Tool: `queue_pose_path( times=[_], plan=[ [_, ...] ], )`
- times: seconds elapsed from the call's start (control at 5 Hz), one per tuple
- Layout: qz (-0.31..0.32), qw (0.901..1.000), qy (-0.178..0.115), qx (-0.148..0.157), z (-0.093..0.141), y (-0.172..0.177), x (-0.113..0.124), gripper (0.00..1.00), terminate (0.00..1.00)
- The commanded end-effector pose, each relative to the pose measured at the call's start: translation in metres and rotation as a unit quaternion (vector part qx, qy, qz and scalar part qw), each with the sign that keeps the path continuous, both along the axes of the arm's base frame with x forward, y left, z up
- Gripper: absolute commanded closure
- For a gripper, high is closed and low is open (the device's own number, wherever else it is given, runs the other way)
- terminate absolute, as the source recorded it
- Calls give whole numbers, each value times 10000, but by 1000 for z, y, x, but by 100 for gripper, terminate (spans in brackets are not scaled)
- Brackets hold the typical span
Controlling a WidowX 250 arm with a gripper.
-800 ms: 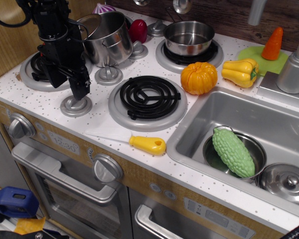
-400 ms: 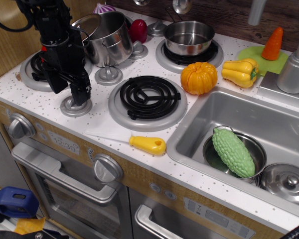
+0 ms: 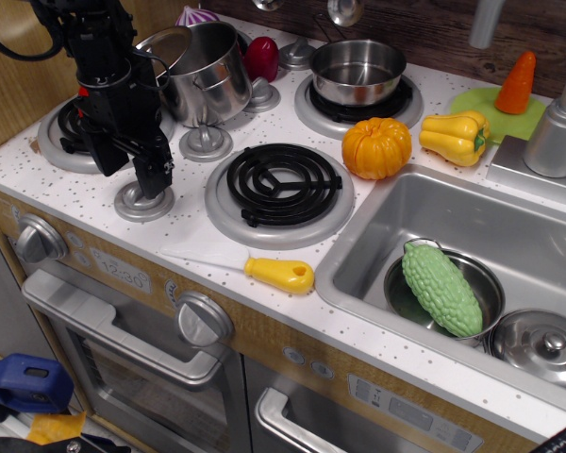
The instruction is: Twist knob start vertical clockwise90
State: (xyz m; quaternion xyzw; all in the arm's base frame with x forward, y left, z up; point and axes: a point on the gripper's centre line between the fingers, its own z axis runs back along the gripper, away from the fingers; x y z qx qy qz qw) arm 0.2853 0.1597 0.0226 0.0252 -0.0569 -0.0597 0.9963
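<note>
The knob [image 3: 132, 203] is a small silver-grey stove knob with a flared round base. It sits on the white counter at the front left, between the left burner and the middle burner [image 3: 283, 184]. My black gripper [image 3: 153, 185] comes down from the upper left and rests on top of the knob. Its fingers [image 3: 149, 168] are close together over the knob's raised ridge, which they hide. Only the knob's base shows around the fingertips.
A similar knob [image 3: 206, 142] and a steel pot [image 3: 206, 71] stand just behind the gripper. A yellow-handled knife [image 3: 278, 275] lies at the counter's front. A pumpkin [image 3: 377, 147], a yellow pepper [image 3: 456, 135], a pan [image 3: 358, 71] and the sink [image 3: 538, 236] lie to the right.
My gripper dropped a little, down and slightly to the right, onto the knob and covered its ridge. It has held still there since.
</note>
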Motion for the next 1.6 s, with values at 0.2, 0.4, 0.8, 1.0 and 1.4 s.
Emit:
queue_pose_path(
  times=[0.2,0.4,0.8,1.0,1.4],
  plan=[
    [35,9997,-225,3,-3,6,-1,0,0],
    [61,9996,-258,-63,-9,6,-1,0,0],
    [66,9994,-326,-133,-16,6,-4,100,0],
    [-692,9975,-110,-116,-23,6,-8,100,0],
    [-3111,9486,589,14,-35,15,-13,100,0]
  ],
)
